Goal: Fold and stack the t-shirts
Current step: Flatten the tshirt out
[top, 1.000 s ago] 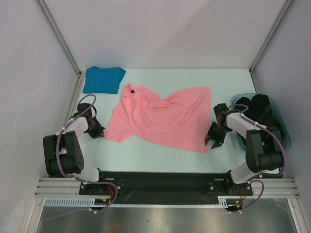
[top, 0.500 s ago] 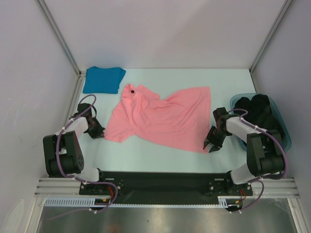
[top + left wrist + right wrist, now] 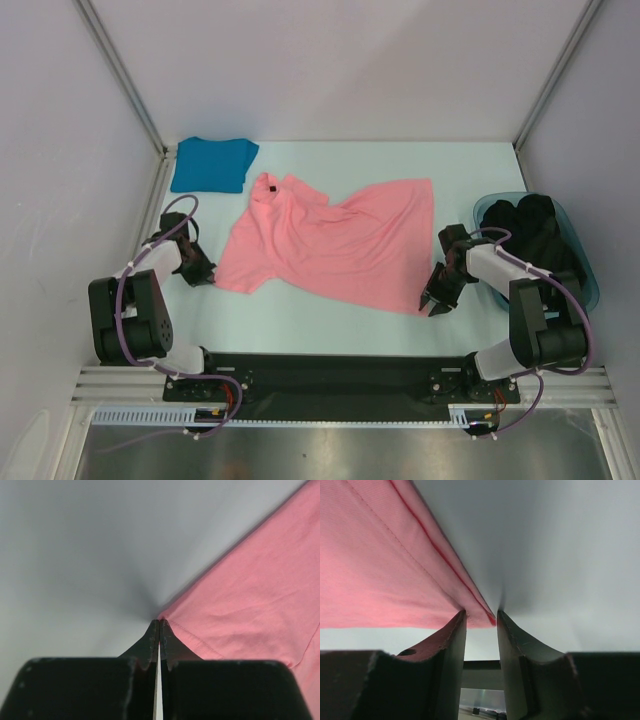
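Note:
The salmon pink t-shirt lies spread out and slightly rumpled in the middle of the table. The teal-blue t-shirt lies folded at the back left. My left gripper is low at the pink shirt's near left corner. In the left wrist view its jaws are shut, with the corner of the pink fabric pinched at the tips. My right gripper is at the shirt's near right corner. In the right wrist view its jaws are open with the hem corner lying between them.
A translucent teal plastic tub holding dark clothing stands at the right edge, just beside my right arm. White walls and metal posts enclose the table. A black rail runs along the near edge.
My right gripper has moved a little nearer and down onto the pink shirt's near right corner. The left gripper and both shirts have not moved.

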Available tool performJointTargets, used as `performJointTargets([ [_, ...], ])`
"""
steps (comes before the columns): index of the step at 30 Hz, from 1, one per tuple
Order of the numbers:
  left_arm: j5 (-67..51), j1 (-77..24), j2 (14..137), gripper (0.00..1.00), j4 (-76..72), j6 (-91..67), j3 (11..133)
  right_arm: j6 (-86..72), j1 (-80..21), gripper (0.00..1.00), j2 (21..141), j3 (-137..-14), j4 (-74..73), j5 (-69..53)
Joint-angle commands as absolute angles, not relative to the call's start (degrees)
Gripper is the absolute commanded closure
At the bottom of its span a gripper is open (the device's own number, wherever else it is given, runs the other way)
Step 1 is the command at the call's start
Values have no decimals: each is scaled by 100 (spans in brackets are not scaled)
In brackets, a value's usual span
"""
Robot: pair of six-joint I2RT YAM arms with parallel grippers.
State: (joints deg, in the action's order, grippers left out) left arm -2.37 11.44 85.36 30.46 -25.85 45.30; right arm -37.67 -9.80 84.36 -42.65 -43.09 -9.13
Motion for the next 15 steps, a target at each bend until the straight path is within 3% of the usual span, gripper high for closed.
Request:
performJointTargets([
  [1,-308,1186,8420,100,3067,-2452,4746,-3850,-1011,64,8394,-4184,-4368,-738],
  [15,-334,1187,8481,100,3050,-2470,4781,-3735,-1028,62,8437,-4104,-4421,-703],
])
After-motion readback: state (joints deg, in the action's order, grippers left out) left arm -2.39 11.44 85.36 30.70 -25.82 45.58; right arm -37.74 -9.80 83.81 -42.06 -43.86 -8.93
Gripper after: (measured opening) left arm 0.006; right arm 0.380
